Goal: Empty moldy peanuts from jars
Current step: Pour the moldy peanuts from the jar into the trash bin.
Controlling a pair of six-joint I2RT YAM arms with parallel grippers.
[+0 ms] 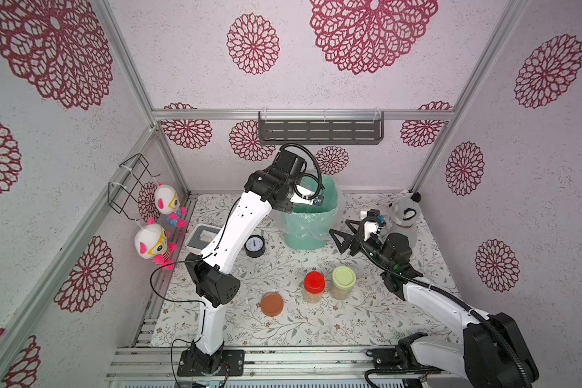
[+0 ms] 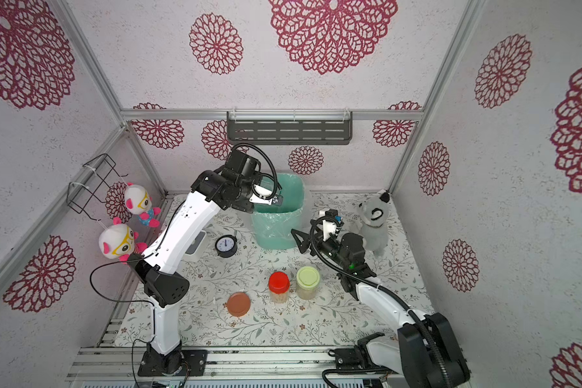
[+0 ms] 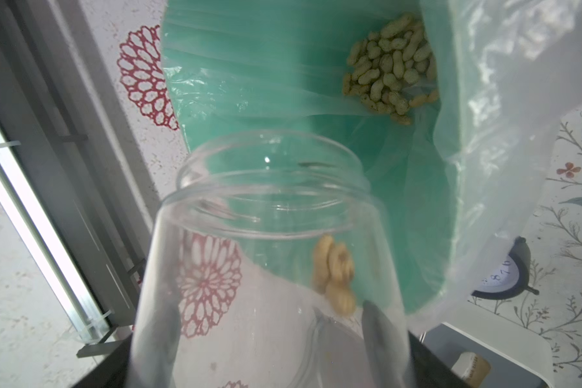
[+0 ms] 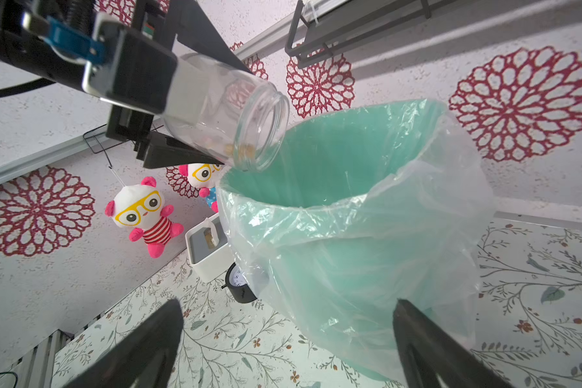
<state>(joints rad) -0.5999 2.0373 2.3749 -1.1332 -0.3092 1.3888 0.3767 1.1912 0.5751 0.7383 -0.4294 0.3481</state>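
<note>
Closest to the left wrist lens is the open jar (image 3: 269,235), clear and lidless, clamped across its body by the left end effector (image 4: 236,116). Its long axis slants, base high and mouth tipped down over the opening of the teal bin (image 4: 350,255). A few peanuts (image 3: 335,272) sit inside near the neck. A heap (image 3: 390,67) of them lies at the bottom of the bin's clear plastic liner.

Just beside the bin, on its right, the right end effector (image 1: 338,226) hangs with jaws spread wide, holding nothing.

Toward the front of the table (image 1: 316,329), the red-lidded jar (image 1: 314,287) and the green-lidded jar (image 1: 343,283) stand upright side by side, capped, with a pale brown fill showing through their walls. The brown-orange lid (image 1: 272,304) lies flat to their left, apart from them.

A floral cloth covers the table. White walls patterned with crimson rosettes close in three sides behind aluminium framing, and a dark shelf (image 1: 320,131) hangs on the back wall.
</note>
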